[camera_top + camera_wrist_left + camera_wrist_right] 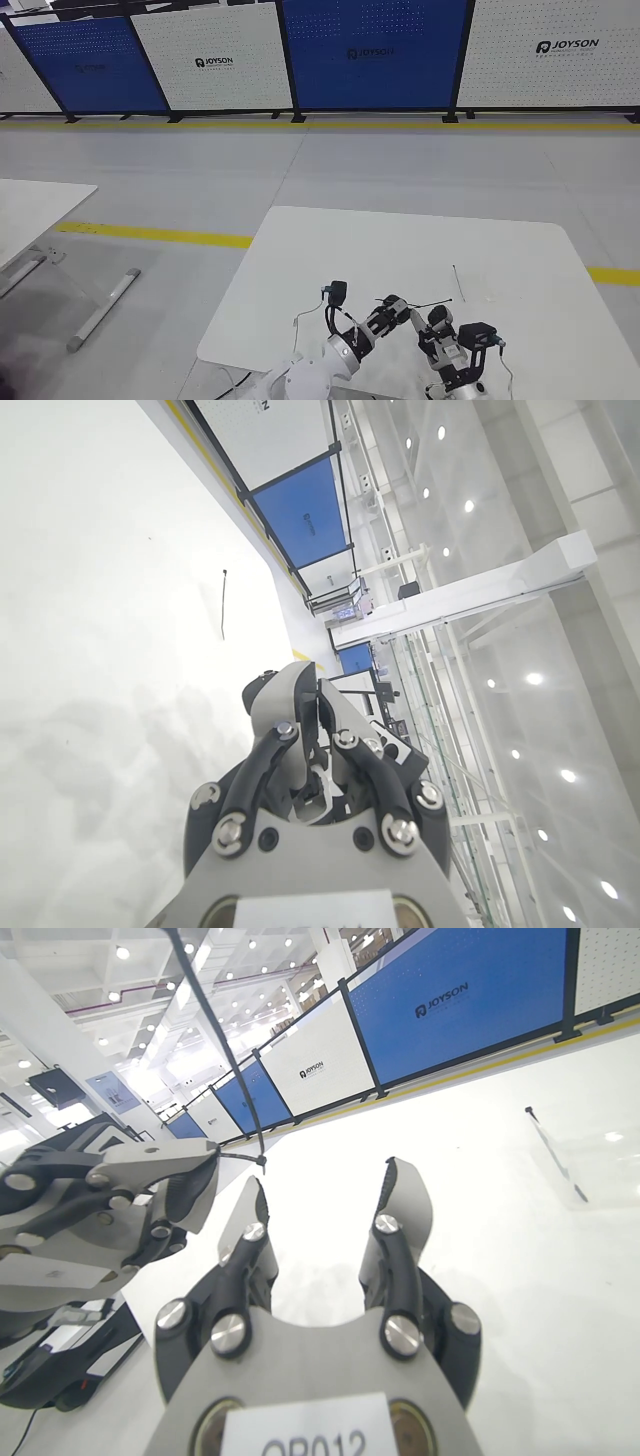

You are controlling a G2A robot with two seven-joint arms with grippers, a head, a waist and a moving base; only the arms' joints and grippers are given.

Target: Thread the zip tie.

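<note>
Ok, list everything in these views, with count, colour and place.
held zip tie: one, black, pinched in the left end effector above the table
loose zip tie: one, black, flat on the table beyond the arms
table: one, white, under both arms
fence panels: several, blue and white, across the floor behind
left end effector: one, grey and black, shut on the held zip tie
right end effector: one, grey and black, open, beside the left

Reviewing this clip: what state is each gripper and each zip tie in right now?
left gripper: shut on the held zip tie, off the table.
right gripper: open, holding nothing.
held zip tie: pinched, long strap free in the air; whether it is threaded, cannot tell.
spare zip tie: lying straight on the table, not looped, untouched.
</note>
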